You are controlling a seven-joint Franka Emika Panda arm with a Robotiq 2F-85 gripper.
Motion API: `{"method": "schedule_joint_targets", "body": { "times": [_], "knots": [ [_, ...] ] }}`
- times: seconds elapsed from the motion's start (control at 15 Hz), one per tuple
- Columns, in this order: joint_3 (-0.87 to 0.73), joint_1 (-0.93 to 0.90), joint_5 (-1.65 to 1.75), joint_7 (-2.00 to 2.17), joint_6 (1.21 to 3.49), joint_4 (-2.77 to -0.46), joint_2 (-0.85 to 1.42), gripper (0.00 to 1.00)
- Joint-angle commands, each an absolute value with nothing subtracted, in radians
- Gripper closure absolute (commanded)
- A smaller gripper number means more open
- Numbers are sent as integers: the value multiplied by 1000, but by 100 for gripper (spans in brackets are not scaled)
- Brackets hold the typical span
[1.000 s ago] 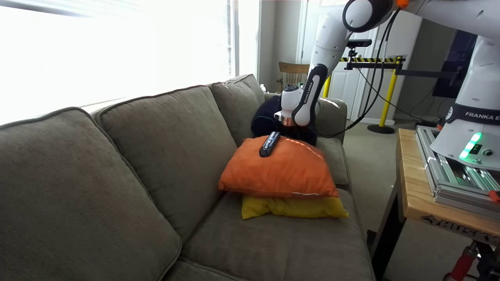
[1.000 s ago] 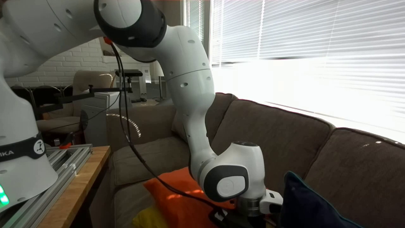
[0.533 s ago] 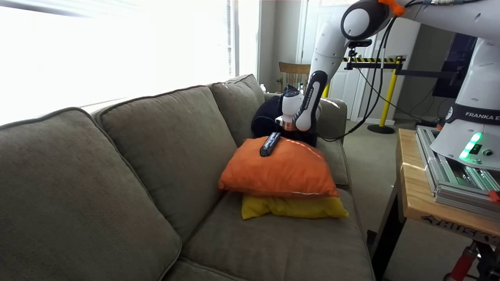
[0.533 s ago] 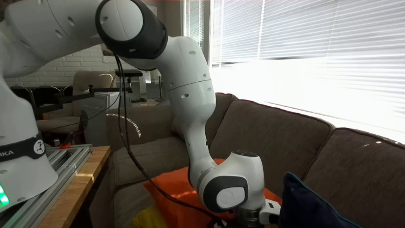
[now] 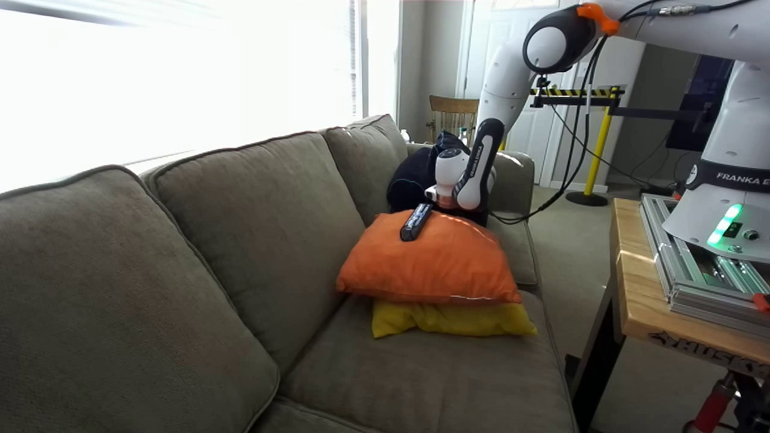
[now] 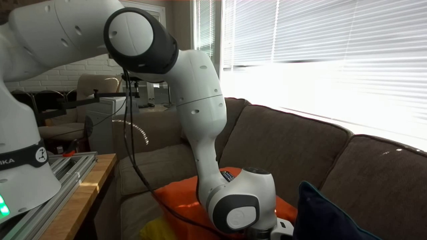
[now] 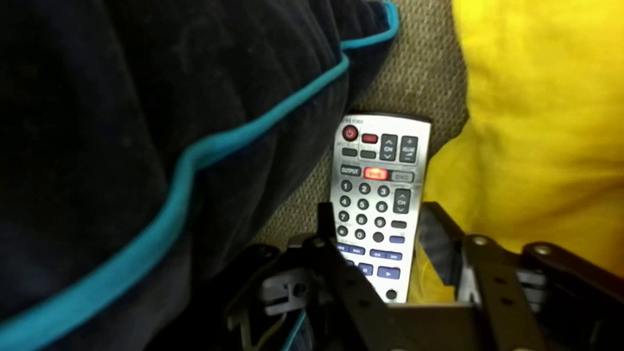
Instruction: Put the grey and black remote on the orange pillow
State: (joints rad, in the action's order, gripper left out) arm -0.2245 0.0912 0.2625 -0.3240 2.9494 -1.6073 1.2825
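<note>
Remote control (image 7: 378,207), grey 1, is btwn my fingers (image 7: 439,239), long side by yellow pillow (image 7: 536,136); jaws narrow, can't tell if pinching.

In the wrist view, identify the grey and black remote (image 7: 378,204): a slim oblong unit with a silver-grey faceplate and a dark rim at its top end. You see it face up, its long axis nearly vertical in the view and leaning slightly. You can read a red power key at the top left, dark numeric keys and blue keys lower down; the lower left portion is hidden. It lies on the sofa (image 7: 424,58), just beside the edge of the yellow pillow (image 7: 531,122).

In an exterior view, locate the orange pillow (image 5: 433,264), puffy, plain and round-cornered. It lies broad side up atop the yellow pillow, left corner by the sofa's backrest, right corner near the sofa's front edge.
</note>
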Motion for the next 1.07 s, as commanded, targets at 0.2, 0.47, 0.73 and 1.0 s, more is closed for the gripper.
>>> {"method": "schedule_joint_targets", "body": {
  "times": [0.2, 0.47, 0.73, 1.0],
  "knots": [
    [-232, 96, 294, -322, 2944, -1559, 1331, 63],
    [-236, 97, 294, -322, 2944, -1542, 1345, 37],
    [-234, 104, 293, -326, 2940, -1517, 1363, 42],
    [-228, 116, 292, -332, 2938, -1493, 1382, 49]
  ]
}}
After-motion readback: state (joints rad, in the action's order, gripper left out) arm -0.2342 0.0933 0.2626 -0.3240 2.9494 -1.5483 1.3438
